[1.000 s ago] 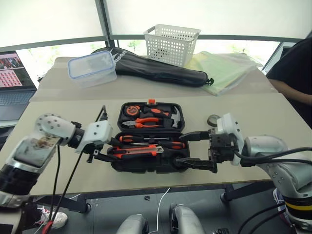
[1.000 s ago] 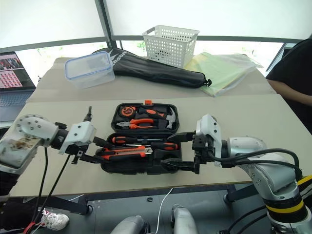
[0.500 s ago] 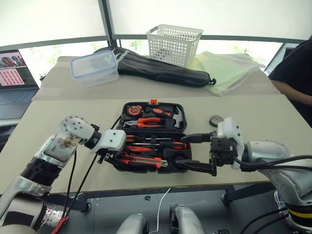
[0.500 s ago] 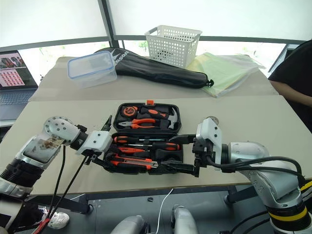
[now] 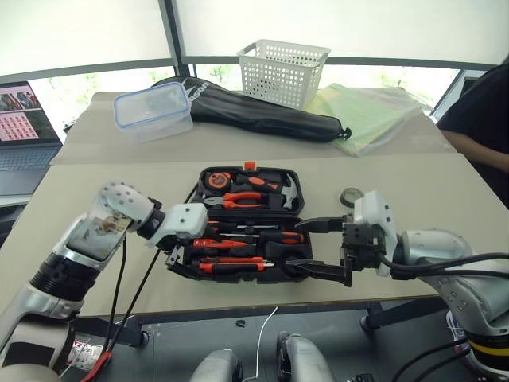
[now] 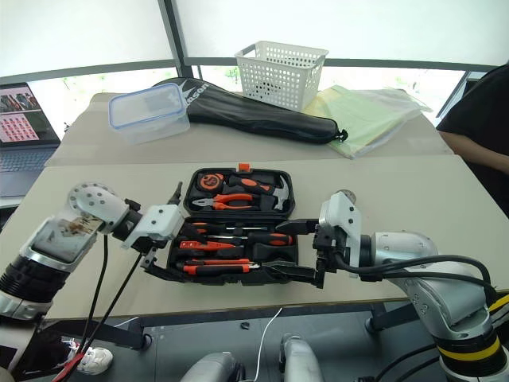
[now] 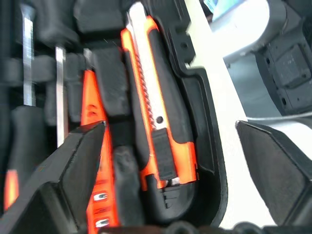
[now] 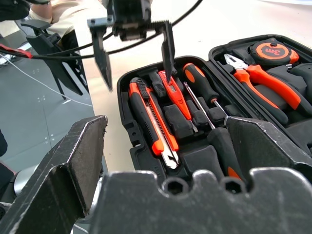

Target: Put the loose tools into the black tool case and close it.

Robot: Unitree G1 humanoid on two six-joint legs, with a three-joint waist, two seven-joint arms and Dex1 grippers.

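One white basket (image 5: 283, 72) sits beyond the black tool case (image 5: 245, 225).

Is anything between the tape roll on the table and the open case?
Nothing visible: bare table separates the tape roll from the black tool case. The open right hand sits beside that gap.

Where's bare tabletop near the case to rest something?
Bare table runs left of the tool case up to the plastic box, and right of it past the tape roll. The front edge is crowded by the left gripper and right gripper.
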